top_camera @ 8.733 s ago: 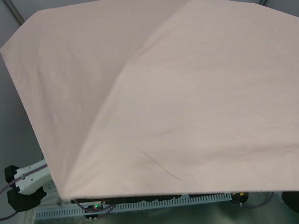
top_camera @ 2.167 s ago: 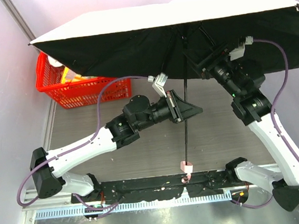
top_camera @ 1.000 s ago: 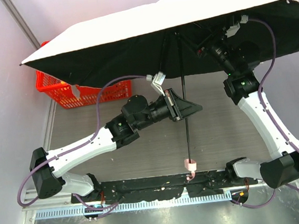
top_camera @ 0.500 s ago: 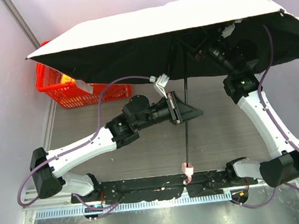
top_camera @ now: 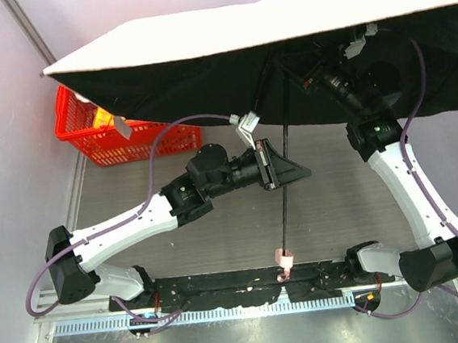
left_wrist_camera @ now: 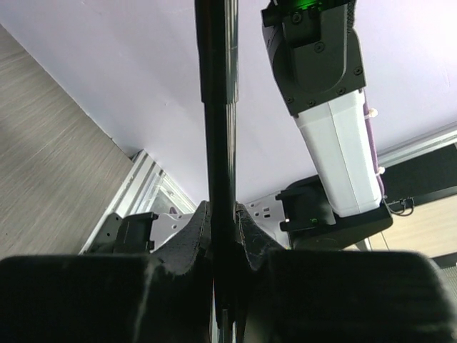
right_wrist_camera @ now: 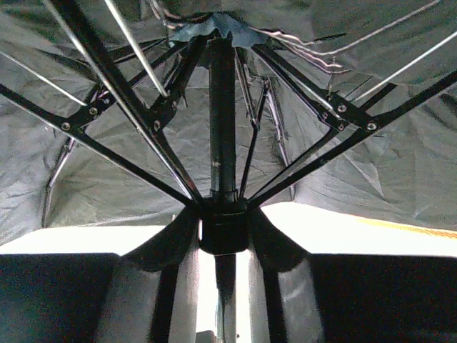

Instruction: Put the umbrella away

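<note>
As the left pincer (top_camera: 289,168) clamps it (mid-shaft), the umbrella (top_camera: 279,21) stands.

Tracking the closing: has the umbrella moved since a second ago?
Yes. The umbrella has tilted: its left edge sits higher in view, baring more of the basket.

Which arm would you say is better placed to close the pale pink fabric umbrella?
Right. The right gripper grips the black runner of the pale pink fabric umbrella, likely ready to slide it down; the left gripper clamps the black shaft.
</note>
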`<state>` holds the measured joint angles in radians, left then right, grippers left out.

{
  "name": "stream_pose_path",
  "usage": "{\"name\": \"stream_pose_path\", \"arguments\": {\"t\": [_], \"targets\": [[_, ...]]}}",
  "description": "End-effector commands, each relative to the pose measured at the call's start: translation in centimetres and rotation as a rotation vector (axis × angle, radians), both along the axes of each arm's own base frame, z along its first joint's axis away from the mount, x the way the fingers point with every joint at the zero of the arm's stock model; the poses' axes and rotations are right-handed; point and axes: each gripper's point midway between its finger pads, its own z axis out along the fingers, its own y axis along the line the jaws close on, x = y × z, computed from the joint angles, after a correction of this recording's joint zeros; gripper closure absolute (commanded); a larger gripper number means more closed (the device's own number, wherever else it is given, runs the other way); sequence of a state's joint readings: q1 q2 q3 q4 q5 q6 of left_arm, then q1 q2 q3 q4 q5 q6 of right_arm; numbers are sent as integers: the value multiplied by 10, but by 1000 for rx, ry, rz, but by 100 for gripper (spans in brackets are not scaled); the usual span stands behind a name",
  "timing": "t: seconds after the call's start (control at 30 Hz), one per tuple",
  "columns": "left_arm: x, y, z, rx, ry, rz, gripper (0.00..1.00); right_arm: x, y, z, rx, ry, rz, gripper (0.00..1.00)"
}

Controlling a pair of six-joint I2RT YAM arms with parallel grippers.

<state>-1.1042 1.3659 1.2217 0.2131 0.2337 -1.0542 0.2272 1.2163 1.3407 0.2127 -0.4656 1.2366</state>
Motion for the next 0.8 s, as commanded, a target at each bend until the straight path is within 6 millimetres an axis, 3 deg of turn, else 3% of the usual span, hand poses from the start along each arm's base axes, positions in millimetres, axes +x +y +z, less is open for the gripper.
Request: {"name": "stream_pose_path", "arguments": {"t": [0.0, 0.07, 0.17, 0.3, 0.37, 0.43, 0.5, 0.63, 0.77], "targets": [[-11, 11, 41, -97, -115, -20, 100, 4, -9, 24, 57, -47, -27, 98], [-3, 14, 39, -77, -115, 19, 100, 4, -3, 15, 33, -16, 7, 99], [27, 27, 42, -58, -90, 130, 100, -19, 17, -9, -25, 10, 91, 99], [69, 50, 62, -73, -71, 227, 100, -80, 41, -65, -43, 106, 177, 99], [67, 42, 71, -86, -81, 200, 100, -102, 41, -104, -31, 159, 178, 99], [59, 26, 75, -117, -71, 140, 100, -110, 37, -116, -9, 179, 172, 99], [51, 9, 66, -99, -61, 106, 100, -113, 33, -118, -12, 171, 152, 99], [42, -3, 45, -113, -13, 56, 97, -96, 26, -96, -10, 123, 108, 99], [29, 3, 13, -66, 22, 27, 69, -71, 16, -81, 62, 123, 82, 99]]}}
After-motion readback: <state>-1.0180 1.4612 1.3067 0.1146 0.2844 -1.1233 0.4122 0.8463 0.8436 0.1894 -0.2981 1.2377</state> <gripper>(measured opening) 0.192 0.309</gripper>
